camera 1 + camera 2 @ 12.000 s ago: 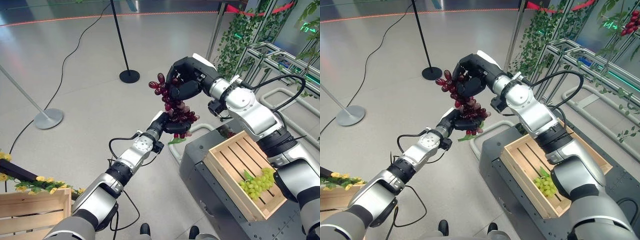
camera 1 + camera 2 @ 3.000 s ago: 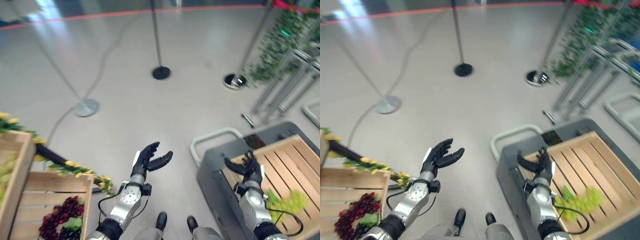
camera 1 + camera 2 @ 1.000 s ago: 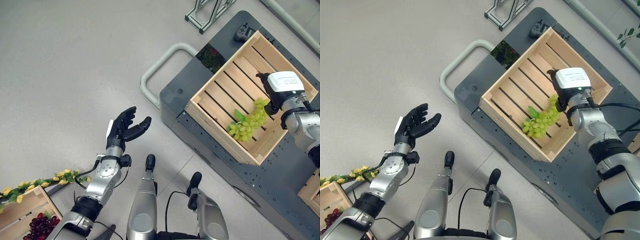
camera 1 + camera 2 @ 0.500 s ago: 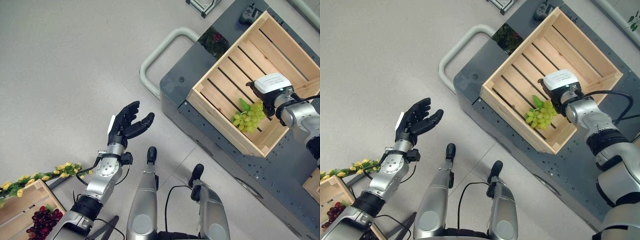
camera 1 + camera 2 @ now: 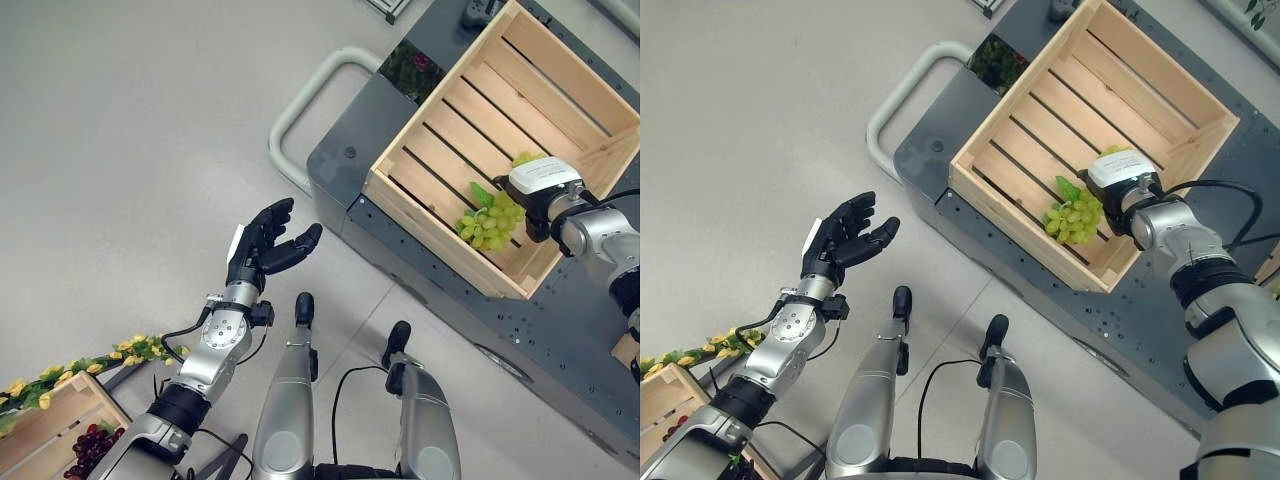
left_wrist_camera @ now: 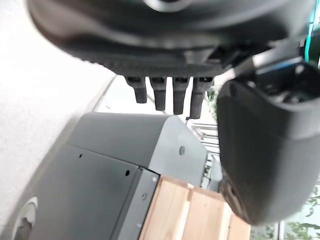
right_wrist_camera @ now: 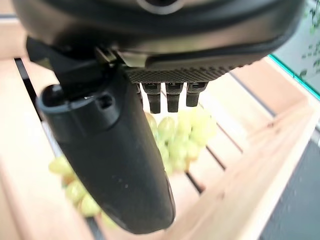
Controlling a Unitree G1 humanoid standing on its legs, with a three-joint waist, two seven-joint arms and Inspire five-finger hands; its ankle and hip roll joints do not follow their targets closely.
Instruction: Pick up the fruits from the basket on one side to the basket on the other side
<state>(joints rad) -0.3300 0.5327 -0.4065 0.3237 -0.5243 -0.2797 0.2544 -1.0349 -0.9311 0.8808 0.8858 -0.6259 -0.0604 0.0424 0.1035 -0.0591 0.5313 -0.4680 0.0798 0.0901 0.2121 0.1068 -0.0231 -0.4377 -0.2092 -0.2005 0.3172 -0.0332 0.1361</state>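
Green grapes (image 5: pixel 1073 220) lie in the wooden crate (image 5: pixel 1035 105), directly under the right hand (image 5: pixel 1122 172), whose fingers (image 7: pixel 172 98) seem straight above the bunch. Left hand (image 5: pixel 262 246) hangs well apart, fingers loosely spread, empty.
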